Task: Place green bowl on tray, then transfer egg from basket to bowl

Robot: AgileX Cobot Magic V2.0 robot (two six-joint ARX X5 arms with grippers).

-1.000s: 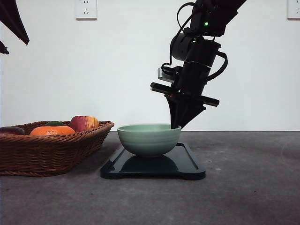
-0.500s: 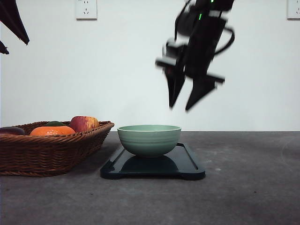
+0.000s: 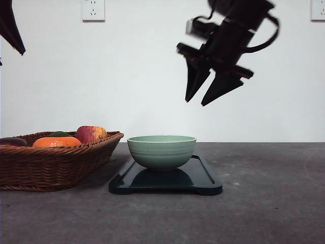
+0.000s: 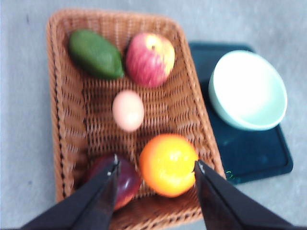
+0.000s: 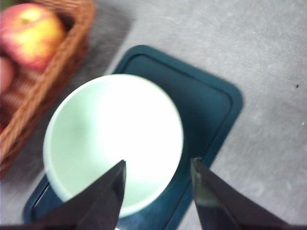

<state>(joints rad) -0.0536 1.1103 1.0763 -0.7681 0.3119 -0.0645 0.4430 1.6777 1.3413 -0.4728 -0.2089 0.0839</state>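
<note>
The green bowl stands upright and empty on the dark tray, also seen as the bowl on the tray from above. My right gripper hangs open high above the bowl, its fingers spread with nothing between them. The wicker basket lies left of the tray. Inside the basket the pale egg rests in the middle. My left gripper is open above the basket, over the orange.
The basket also holds a red apple, a green avocado and a dark red fruit. Bare grey tabletop stretches right of the tray. A white wall with sockets stands behind.
My right gripper let go of the bowl's rim, opened, and rose up and to the right. The bowl stays put on the tray.
</note>
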